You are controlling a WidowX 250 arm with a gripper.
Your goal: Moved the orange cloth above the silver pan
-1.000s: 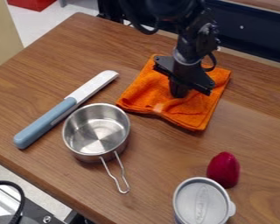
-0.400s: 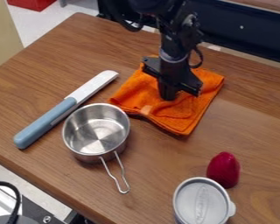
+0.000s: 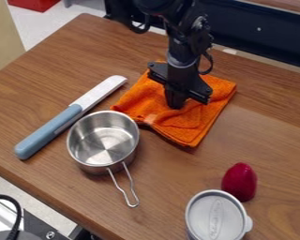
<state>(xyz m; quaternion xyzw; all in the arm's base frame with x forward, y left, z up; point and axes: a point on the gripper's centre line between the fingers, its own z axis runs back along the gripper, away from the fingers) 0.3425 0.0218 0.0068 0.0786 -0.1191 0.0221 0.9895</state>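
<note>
Presently, my main worry is the near corner of the orange cloth point(image 3: 190, 124), which lies just beside the silver pan point(image 3: 102, 136), at about one o'clock of its rim; I cannot tell if they touch. The cloth is flat on the table point(image 3: 271, 136), its middle at two o'clock from the pan. The gripper point(image 3: 176, 104) stands down on it, but I cannot tell whether it is clenched on the fabric or only pressing it.

If I drag further toward nine o'clock, I judge that this corner could push the pan, or catch under its side and tilt it. A low drag toward ten o'clock could also bring the fabric against the knife point(image 3: 71, 115) and turn it. If my hold is weak, the cloth may slip or bunch; if I press too hard, friction may load the arm. The red object point(image 3: 240, 182) and the lidded cup point(image 3: 215, 218), between four and five o'clock from the pan, seem at small risk.

As for writing, the cup's lid has a raised marking, which I do not read out. The cloth has a small pale patch near its front edge, maybe a label, with no legible letters.
</note>
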